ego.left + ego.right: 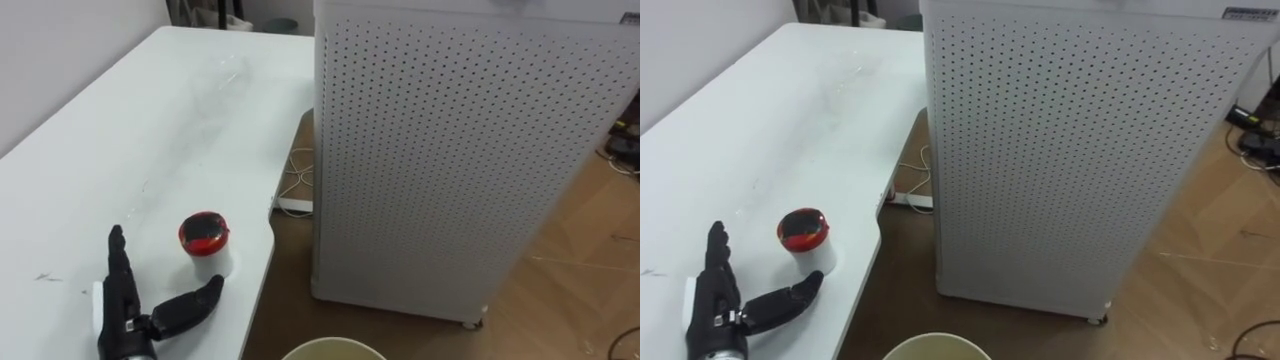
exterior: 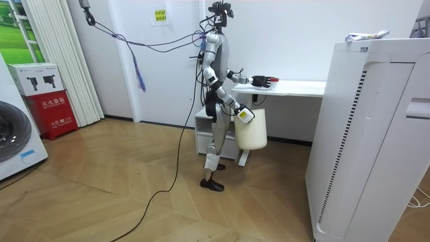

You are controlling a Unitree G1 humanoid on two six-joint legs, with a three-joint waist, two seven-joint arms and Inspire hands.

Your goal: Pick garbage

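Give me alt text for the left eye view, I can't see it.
The robot's left hand, fingers open, is over a white table beside a small white cup with a red lid. A tall perforated white cabinet stands right of the table.

Left hand (image 1: 128,300): cut at the wrist by the lower edge of the eye views; too small for detail in the room view.
Bucket (image 1: 332,349): a sliver of pale rim at the lower edge, the rest cropped.
Right hand (image 2: 243,115): tiny in the room view, holding the bucket.
Cup (image 1: 212,262): white wall nearly lost against the white table (image 1: 150,150) (red lid (image 1: 203,231) plain enough); contents unseen.
Clear object (image 1: 222,76): far along the table, faint and transparent, possibly a bottle, not certain.
White perforated cabinet (image 1: 450,150): cropped at top and right.
Power strip (image 1: 294,205): partly hidden between the table's edge and the cabinet.
Cables (image 1: 625,140): cropped by the right edge, too tangled to sort.
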